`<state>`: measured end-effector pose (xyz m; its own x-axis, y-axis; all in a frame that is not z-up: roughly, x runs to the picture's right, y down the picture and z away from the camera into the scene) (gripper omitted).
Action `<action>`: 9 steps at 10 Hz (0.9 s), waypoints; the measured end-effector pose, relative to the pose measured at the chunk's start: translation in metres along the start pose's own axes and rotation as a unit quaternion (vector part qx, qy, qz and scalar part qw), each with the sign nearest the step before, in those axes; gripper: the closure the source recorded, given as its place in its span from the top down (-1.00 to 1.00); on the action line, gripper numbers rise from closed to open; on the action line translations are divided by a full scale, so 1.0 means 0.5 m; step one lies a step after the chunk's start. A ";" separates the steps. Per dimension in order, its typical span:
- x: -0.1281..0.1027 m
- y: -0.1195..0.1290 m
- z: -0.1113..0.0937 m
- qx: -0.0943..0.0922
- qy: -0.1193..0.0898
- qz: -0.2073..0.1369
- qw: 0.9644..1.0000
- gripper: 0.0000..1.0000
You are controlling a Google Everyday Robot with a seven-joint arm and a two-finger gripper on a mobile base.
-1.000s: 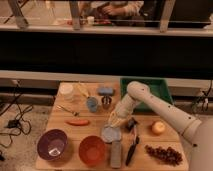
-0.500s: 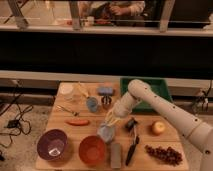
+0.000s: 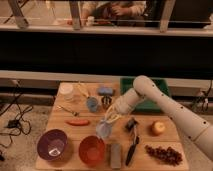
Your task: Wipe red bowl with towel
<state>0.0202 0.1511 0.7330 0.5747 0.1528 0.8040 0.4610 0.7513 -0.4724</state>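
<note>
The red bowl (image 3: pixel 92 150) sits at the front of the wooden table (image 3: pixel 165 137), just right of a purple bowl (image 3: pixel 52 145). The pale grey-blue towel (image 3: pixel 104 128) hangs crumpled from my gripper (image 3: pixel 111 118), which is shut on its upper edge. The towel's lower end dangles just above and slightly behind the red bowl's far right rim. My white arm (image 3: pixel 150 95) reaches in from the right.
A grey bar (image 3: pixel 115 155) and a black brush (image 3: pixel 132 145) lie right of the red bowl. An apple (image 3: pixel 158 128) and grapes (image 3: pixel 164 154) are at the right. A red-orange stick (image 3: pixel 77 122), blue cup (image 3: pixel 92 104), sponge (image 3: pixel 105 91) and green tray (image 3: pixel 159 86) lie further back.
My gripper has lifted the towel higher. The bowls and other items have stayed in place.
</note>
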 end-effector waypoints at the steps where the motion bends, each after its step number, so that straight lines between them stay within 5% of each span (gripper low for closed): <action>1: -0.011 0.008 0.000 -0.002 -0.002 -0.006 1.000 -0.95; 9: -0.081 0.111 0.054 -0.067 0.029 -0.035 0.997 -0.95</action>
<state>0.0041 0.2039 0.6839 0.5743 0.0619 0.8163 0.5852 0.6663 -0.4621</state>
